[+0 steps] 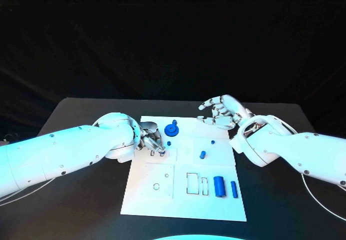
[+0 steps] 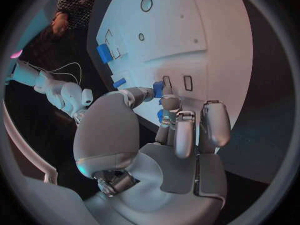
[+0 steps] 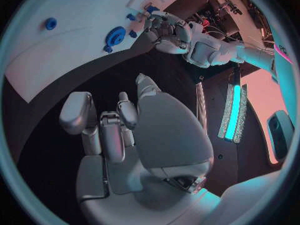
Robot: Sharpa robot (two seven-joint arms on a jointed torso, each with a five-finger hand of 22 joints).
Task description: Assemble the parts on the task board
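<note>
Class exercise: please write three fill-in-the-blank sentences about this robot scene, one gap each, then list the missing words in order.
1. The left hand pinches a small ____ part over the white board.
2. The right hand hovers past the board's far edge, holding ____.
3. Two blue cylinders lie side by side near the board's ____ edge, on the robot's right-hand side.

Missing words: blue; nothing; near
</note>
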